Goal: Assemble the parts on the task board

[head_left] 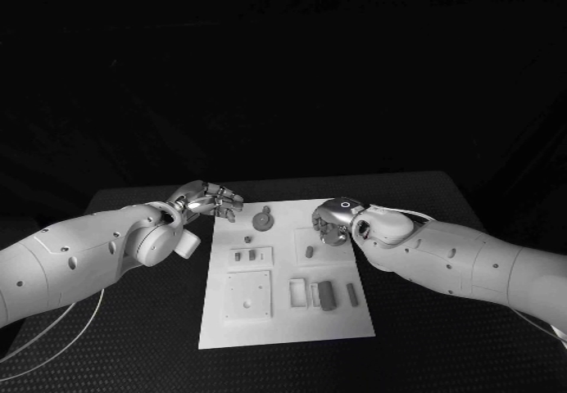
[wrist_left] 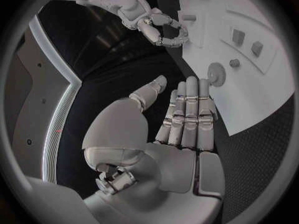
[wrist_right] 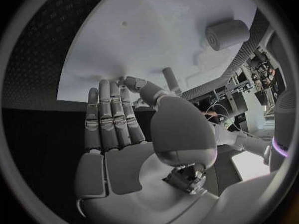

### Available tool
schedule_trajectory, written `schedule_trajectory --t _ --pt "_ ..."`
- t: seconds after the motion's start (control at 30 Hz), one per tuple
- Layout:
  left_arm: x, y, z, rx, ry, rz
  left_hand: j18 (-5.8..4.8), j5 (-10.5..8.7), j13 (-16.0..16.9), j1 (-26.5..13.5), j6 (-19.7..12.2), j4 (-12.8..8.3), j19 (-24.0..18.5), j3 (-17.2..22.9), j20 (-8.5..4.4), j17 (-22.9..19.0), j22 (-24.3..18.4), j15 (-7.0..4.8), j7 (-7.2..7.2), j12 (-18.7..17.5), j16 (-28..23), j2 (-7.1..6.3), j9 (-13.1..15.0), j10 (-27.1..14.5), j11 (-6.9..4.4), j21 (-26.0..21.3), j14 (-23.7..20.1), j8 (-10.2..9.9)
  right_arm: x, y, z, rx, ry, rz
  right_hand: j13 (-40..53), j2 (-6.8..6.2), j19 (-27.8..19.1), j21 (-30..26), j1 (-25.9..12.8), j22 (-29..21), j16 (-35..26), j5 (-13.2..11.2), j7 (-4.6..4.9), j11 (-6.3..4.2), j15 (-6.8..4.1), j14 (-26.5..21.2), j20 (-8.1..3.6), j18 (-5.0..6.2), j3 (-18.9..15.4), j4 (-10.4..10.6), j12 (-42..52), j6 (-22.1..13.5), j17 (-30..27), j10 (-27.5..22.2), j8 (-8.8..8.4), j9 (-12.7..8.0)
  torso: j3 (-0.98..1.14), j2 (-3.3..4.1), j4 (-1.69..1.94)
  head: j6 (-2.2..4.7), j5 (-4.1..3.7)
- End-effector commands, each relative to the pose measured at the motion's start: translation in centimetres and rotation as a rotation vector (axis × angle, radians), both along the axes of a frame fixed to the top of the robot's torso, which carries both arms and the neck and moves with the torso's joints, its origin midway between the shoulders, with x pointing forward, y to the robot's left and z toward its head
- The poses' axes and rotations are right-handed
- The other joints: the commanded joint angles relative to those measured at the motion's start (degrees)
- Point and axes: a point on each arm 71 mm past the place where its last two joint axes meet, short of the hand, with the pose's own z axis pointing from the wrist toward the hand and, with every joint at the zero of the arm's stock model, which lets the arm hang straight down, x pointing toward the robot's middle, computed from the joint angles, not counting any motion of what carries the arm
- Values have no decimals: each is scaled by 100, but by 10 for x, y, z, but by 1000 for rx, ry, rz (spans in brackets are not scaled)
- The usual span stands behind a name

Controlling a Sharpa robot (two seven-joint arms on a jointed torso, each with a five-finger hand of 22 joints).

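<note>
The white task board lies in the middle of the black table. On it are a round part with a tab, a small peg and several flat pieces. My left hand hovers at the board's far left corner with its fingers straight and the thumb apart, holding nothing. The round part lies just past its fingertips. My right hand is over the board's far right part, palm bare and fingers curled towards the thumb. A cylinder part and a peg lie on the board nearer to me.
A square plate and a smaller fixture with two pieces sit on the board's left half. Black table surface surrounds the board on all sides. A thin cable runs under my left arm.
</note>
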Motion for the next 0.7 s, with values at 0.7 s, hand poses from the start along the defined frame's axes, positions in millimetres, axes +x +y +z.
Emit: schedule_trajectory --t 0.7 --pt "0 1 1 -3 1 0 3 -9 -2 -50 -62 -6 -10 -75 13 32 -30 -1 1 -6 -52 -59 -20 -9 24 -13 33 43 -14 -6 -26 -81 -37 2 720 -166 517 -5 180 284 32 17 -160 -264 -227 461 3 139 723 52 192 483 493 477 38 111 0 0 -1 -27 -44"
